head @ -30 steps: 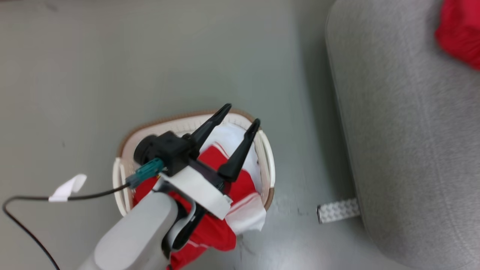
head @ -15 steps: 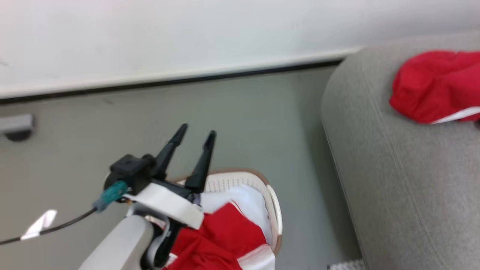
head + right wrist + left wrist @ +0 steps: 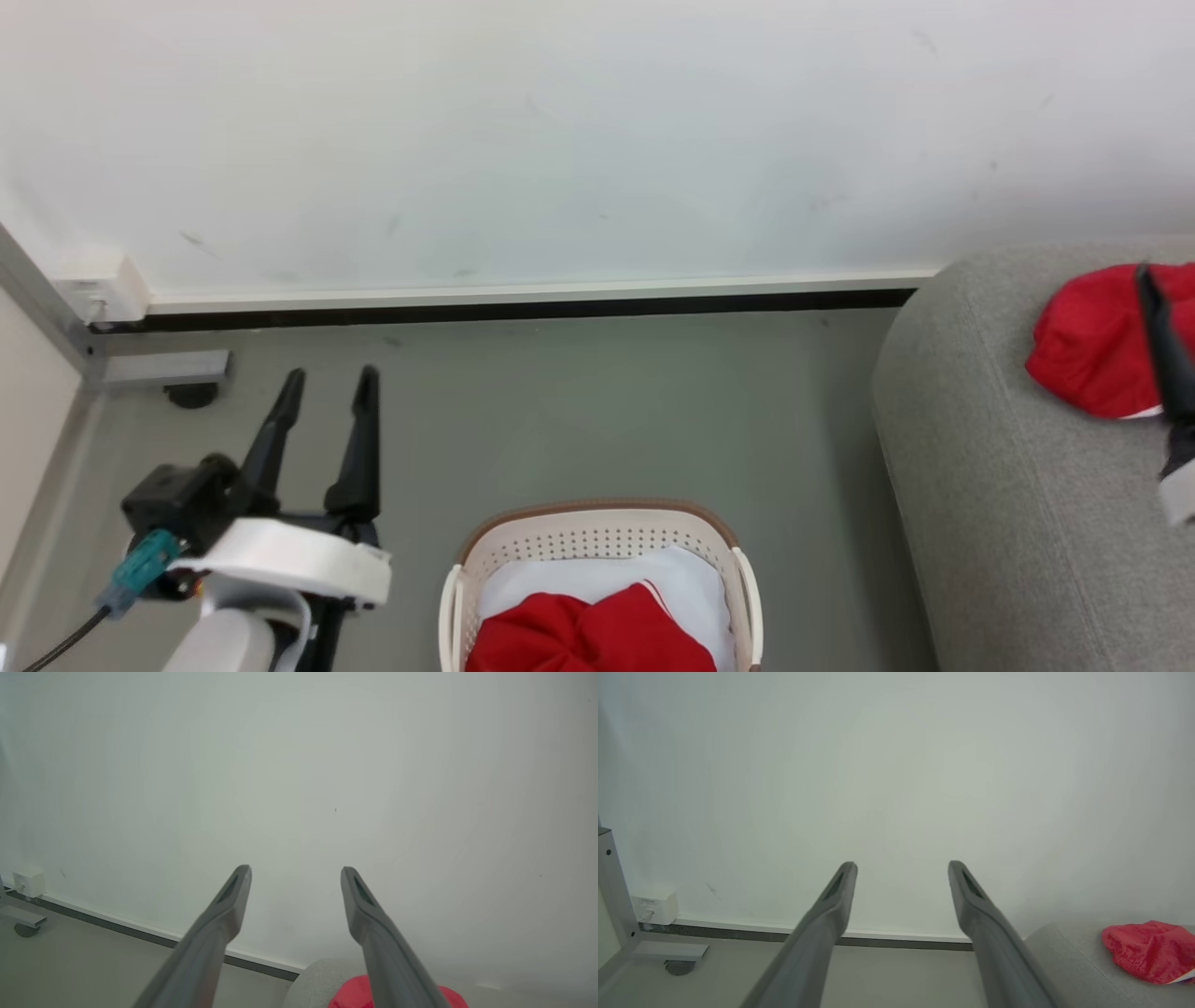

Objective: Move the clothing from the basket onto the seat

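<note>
The cream basket (image 3: pixel 597 541) with a brown rim stands on the floor at the bottom middle of the head view, holding red and white clothing (image 3: pixel 583 639). Another red garment (image 3: pixel 1088 350) lies on the grey seat (image 3: pixel 1008 485) at the right; it also shows in the left wrist view (image 3: pixel 1148 949) and the right wrist view (image 3: pixel 350 996). My left gripper (image 3: pixel 329 385) is open and empty, raised left of the basket and pointing toward the wall. One dark finger (image 3: pixel 1162 336) of my right gripper shows at the right edge, above the seat. The right wrist view shows my right gripper (image 3: pixel 294 873) open and empty.
A white wall with a dark skirting strip (image 3: pixel 523 308) runs behind the floor. A grey metal frame with a caster (image 3: pixel 191 392) and a white wall box (image 3: pixel 103 289) stand at the far left. A cable (image 3: pixel 56 644) trails from my left wrist.
The head camera has tilted up from the floor to the wall, so the whole picture shifted. My left gripper, earlier over the basket's clothing, now stands left of it, still open and empty.
</note>
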You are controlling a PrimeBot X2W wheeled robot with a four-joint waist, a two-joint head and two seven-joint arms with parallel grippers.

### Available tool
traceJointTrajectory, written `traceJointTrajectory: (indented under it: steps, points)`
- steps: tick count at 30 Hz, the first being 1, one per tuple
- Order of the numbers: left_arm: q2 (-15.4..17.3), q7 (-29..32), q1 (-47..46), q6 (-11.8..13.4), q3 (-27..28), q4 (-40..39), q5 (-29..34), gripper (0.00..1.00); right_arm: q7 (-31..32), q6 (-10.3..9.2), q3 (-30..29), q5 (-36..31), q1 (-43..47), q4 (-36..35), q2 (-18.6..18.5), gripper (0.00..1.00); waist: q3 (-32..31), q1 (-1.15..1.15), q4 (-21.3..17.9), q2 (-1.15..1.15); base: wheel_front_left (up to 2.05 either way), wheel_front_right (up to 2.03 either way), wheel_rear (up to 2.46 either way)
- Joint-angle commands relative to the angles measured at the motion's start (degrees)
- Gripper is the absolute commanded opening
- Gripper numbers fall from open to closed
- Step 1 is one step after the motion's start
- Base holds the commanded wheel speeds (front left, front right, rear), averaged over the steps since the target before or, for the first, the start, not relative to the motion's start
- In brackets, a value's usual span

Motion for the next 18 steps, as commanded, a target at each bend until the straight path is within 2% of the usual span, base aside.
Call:
traceJointTrajectory:
  steps: [1,7,12,15,18]
  points:
    - [0.1,0.0,1.3,0.0,0.6,0.2,1.0,1.0,-0.4,-0.13,-0.6,-0.8,2.0,-0.7,0.9,1.0,-0.8,0.02,0.9,0.0,0.0,0.0,0.0]
    - [-2.1,0.0,5.6,-1.5,6.2,0.8,3.9,1.0,-3.8,-0.13,-5.5,-5.9,14.2,-8.0,12.0,1.0,-1.3,0.02,1.5,0.0,0.0,0.0,0.0]
    - [-4.6,0.0,9.8,-2.2,10.7,-0.7,7.4,1.0,-6.2,-0.13,-7.2,-9.0,20.1,-9.3,19.0,1.0,-1.2,0.02,1.1,0.0,0.0,0.0,0.0]
    - [-6.4,0.0,12.0,-4.0,13.1,-0.9,10.1,1.0,-6.7,-0.13,-6.6,-10.6,21.7,-8.8,21.6,1.0,-1.0,0.02,0.8,0.0,0.0,0.0,0.0]
    - [-8.4,0.0,13.2,-5.9,15.0,-0.4,12.2,1.0,-7.1,-0.13,-5.6,-12.0,22.1,-7.8,22.5,1.0,-0.9,0.02,0.5,0.0,0.0,0.0,0.0]
